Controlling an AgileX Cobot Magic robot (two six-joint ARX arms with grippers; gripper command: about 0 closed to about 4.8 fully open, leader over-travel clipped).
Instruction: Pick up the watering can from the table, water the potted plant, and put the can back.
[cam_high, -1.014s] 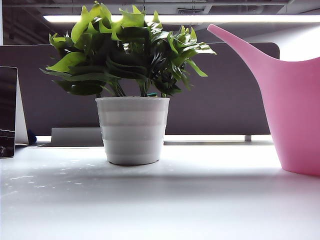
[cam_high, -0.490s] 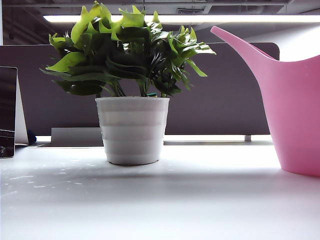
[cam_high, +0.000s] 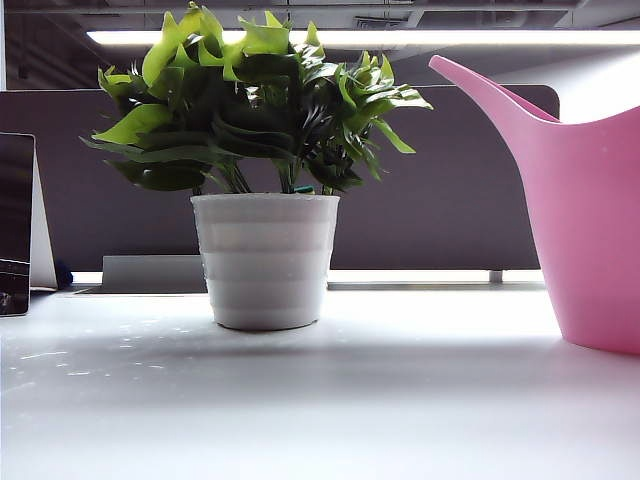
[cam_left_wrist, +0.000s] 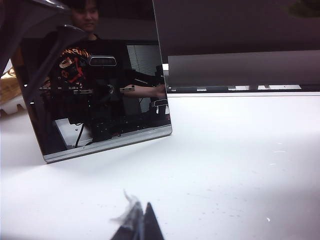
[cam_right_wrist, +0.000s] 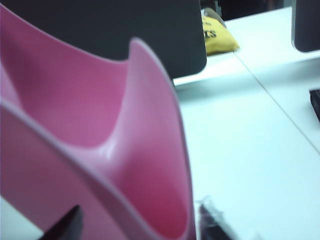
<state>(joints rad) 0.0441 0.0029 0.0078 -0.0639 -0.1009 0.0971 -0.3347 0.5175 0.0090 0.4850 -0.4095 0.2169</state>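
Observation:
The pink watering can (cam_high: 590, 220) stands on the white table (cam_high: 320, 400) at the right edge of the exterior view, its spout pointing up towards the potted plant (cam_high: 265, 260) in its white ribbed pot at the centre. Neither gripper shows in that view. In the right wrist view the can (cam_right_wrist: 100, 130) fills the near field. My right gripper (cam_right_wrist: 139, 222) is open, its dark fingertips (cam_right_wrist: 65, 225) wide apart on either side of the can's rim, with a sliver of table showing beside one tip. My left gripper (cam_left_wrist: 141, 220) is shut and empty, low over the bare table.
A dark screen (cam_left_wrist: 100, 90) leans on the table ahead of my left gripper and shows at the far left of the exterior view (cam_high: 15, 220). A dark partition (cam_high: 450, 180) runs behind the plant. A yellow bag (cam_right_wrist: 217, 35) and another dark screen (cam_right_wrist: 306, 25) lie beyond the can.
The can's spout has shifted a little to the right and lower across the exterior frames. The plant has not moved.

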